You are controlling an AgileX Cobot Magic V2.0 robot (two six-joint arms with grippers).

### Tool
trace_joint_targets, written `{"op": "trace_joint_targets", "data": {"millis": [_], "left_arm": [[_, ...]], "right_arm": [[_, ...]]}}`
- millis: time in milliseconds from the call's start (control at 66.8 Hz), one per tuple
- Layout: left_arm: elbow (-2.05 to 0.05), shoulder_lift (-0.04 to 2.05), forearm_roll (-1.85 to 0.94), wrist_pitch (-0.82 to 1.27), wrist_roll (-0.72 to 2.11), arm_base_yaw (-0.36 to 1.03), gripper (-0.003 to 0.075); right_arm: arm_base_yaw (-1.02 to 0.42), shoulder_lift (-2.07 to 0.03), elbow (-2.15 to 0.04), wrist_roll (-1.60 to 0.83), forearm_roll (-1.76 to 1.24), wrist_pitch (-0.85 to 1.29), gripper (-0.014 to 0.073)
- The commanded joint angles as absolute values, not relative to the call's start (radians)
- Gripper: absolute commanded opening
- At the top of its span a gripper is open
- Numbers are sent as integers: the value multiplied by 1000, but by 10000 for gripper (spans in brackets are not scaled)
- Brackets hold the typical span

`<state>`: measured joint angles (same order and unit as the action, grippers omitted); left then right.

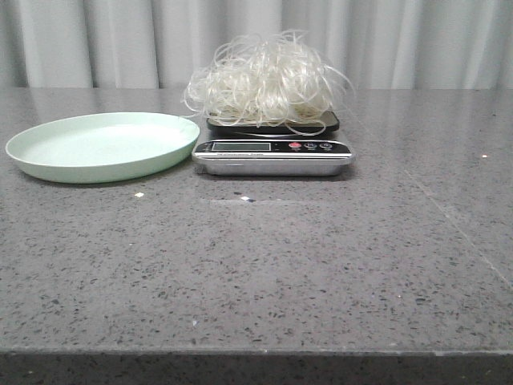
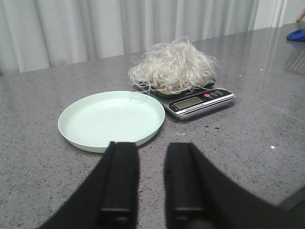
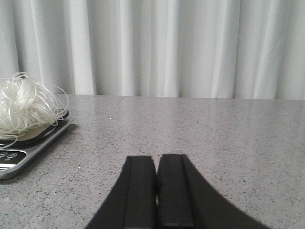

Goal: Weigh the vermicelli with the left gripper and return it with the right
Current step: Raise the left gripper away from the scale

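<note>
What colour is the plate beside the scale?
Pale green plate, clearest in the left wrist view.

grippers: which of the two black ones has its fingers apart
The left gripper: a clear gap shows between its black fingers, near the pale green plate. The right gripper has its fingers pressed together, holding nothing.

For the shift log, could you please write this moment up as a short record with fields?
vermicelli: heaped on the scale's platform
scale: on the table, right of the plate, close beside it
plate: pale green, empty
left gripper: open, holding nothing, back from the plate
right gripper: shut, holding nothing, off to the side of the scale
table: grey speckled stone
stage: vermicelli on the scale, not yet returned to the plate
</note>
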<state>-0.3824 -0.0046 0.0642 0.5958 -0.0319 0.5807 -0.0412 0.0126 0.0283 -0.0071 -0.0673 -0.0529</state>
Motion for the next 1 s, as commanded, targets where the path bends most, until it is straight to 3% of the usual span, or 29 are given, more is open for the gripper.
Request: {"op": "trace_joint_targets", "data": {"millis": [0,284,404,703,988], "left_arm": [[-407,-15,52,512,-43,586,139],[-407,-15,52,498,-43,586,127],[-407,-15,52,488,-43,586,127],[-407,-15,52,488,-43,586,127],[-407,-15,52,488,-43,586,127]], "right_arm": [[-36,27,19,-14,-70,-138,158],[-36,27,13,-14,-81,-249,158],[-37,9,-87,-14,-107,-175,158],[-37,-356,-486,-14,-117,195,158],[-37,-584,-522,-14,-143,213,158]]}}
